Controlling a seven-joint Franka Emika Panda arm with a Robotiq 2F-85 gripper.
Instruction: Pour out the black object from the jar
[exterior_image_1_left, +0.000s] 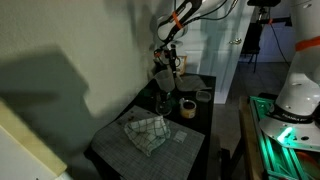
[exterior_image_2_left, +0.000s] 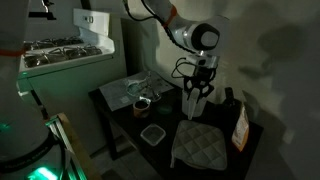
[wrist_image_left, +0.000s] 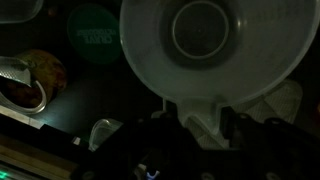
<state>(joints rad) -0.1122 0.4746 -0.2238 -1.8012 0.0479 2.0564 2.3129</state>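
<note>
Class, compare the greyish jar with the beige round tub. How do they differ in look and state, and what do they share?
The jar is greyish and dull translucent, while the beige round tub is opaque with a darker inside. The wrist view shows the claw opening at the jar's rim, whereas the tub stands free on the table, apart from the claw. Both are round containers.
</note>
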